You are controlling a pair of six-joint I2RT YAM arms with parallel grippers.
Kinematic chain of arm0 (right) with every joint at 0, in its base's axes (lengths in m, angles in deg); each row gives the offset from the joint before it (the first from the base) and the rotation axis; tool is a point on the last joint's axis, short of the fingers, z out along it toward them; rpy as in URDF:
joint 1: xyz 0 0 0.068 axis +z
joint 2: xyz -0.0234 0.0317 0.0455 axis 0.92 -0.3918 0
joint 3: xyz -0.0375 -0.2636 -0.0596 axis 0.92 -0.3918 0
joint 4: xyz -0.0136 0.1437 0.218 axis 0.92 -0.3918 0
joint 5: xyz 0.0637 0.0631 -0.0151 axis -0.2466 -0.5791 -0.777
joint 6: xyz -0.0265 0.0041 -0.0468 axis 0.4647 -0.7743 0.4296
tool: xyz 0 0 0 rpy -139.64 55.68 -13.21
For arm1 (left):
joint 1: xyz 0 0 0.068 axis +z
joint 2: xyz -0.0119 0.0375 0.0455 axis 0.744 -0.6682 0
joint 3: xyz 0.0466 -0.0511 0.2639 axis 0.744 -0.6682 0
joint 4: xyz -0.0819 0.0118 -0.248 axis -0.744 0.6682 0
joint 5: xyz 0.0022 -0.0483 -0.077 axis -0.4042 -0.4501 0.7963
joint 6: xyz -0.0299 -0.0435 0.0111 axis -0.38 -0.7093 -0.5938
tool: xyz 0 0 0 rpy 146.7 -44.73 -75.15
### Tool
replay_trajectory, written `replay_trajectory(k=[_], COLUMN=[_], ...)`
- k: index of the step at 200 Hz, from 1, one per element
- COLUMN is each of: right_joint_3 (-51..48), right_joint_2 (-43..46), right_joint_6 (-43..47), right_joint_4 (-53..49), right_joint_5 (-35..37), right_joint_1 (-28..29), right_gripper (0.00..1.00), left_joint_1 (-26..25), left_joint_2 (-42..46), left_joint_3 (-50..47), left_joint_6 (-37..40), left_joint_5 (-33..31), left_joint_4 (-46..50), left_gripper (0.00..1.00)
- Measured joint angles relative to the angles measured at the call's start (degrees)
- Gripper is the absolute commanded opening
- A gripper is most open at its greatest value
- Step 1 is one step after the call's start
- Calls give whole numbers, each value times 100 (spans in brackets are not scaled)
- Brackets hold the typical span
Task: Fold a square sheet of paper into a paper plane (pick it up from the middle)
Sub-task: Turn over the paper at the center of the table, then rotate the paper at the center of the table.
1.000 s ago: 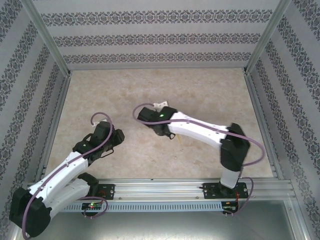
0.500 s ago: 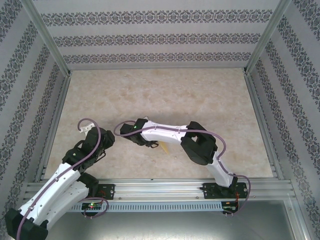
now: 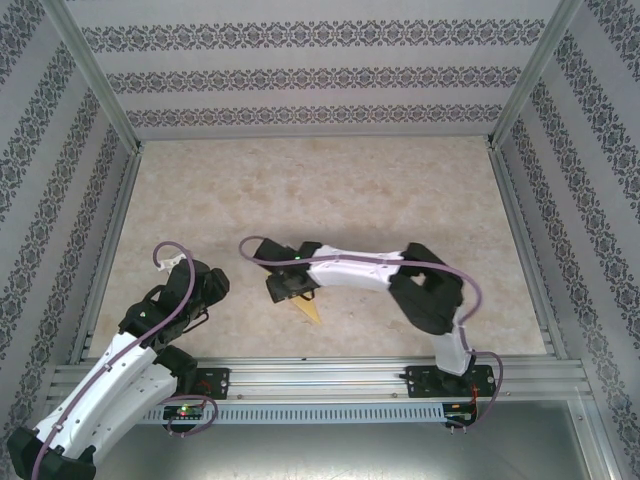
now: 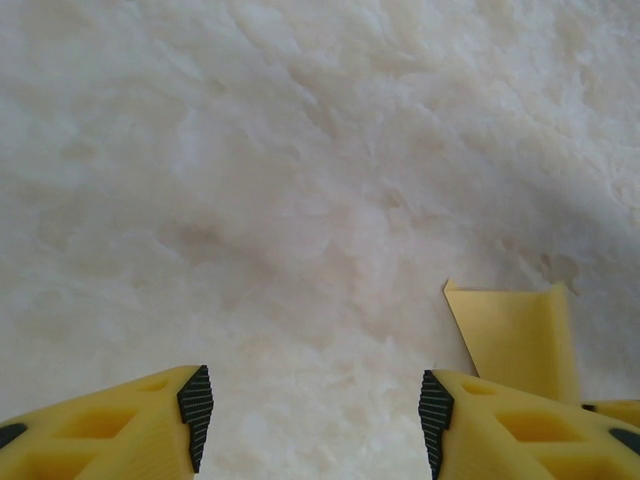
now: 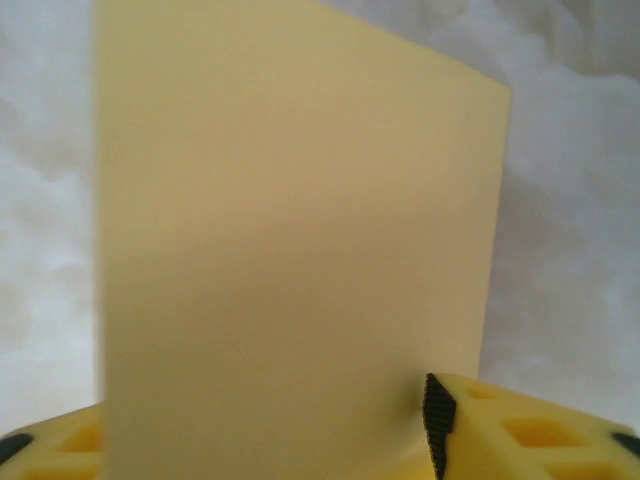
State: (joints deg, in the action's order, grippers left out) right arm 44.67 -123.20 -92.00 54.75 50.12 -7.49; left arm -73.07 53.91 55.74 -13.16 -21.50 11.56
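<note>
The paper plane [image 3: 311, 308] is a yellow folded piece with a pointed tip, lying on the table near the front middle. My right gripper [image 3: 284, 287] hovers just over its far-left end. In the right wrist view the paper plane [image 5: 300, 230] spreads broad and flat between the wide-apart fingers, hiding the left pad, while the right pad [image 5: 435, 425] sits beside its edge. The right gripper [image 5: 265, 428] stands open. My left gripper [image 3: 207, 284] is to the left, open [image 4: 315, 420] over bare table, with the plane's notched end [image 4: 515, 335] just beyond its right finger.
The marble-patterned tabletop [image 3: 330, 190] stretches behind both arms. Patterned walls with metal frame posts [image 3: 95, 80] enclose it on three sides. An aluminium rail [image 3: 320, 375] carrying the arm bases runs along the near edge.
My right gripper swung toward the near left and its jaws opened from shut. The yellow paper now shows more on the table. The left arm drew back toward its base.
</note>
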Motion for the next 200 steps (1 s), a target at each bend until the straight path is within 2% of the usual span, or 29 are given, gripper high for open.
replay_trajectory(k=[24,45,61,81,108,144,200], right_joint_3=[-1084,-1766,-2061,-2306,-2529,-2566,-2726], right_joint_2=[1189,1587,1526,1397,1117,658,310], right_joint_6=[-162,-428,-542,-673,-922,-1134,-1648], right_joint_4=[1268,2293,2691,2959,3477,3954,4402], right_joint_5=[-800,-1416,-1714,-2015,-2492,-2918,-2826], right_joint_1=[-389,-772,-975,-1058,-1060,-1058,-1344], right_gripper=[73,72,67,51,36,32,30], left_joint_1=[4,7,13,17,26,24,22], left_joint_2=[-162,-468,-815,-1360,-2105,-2793,-3191], left_joint_3=[0,-2,-13,-13,4,66,138], left_joint_6=[0,0,2,11,63,85,87], left_joint_5=[275,632,933,1294,1755,2146,2424], left_joint_4=[-7,-151,-382,-684,-1034,-1401,-1700], left_gripper=[61,61,61,61,60,59,60])
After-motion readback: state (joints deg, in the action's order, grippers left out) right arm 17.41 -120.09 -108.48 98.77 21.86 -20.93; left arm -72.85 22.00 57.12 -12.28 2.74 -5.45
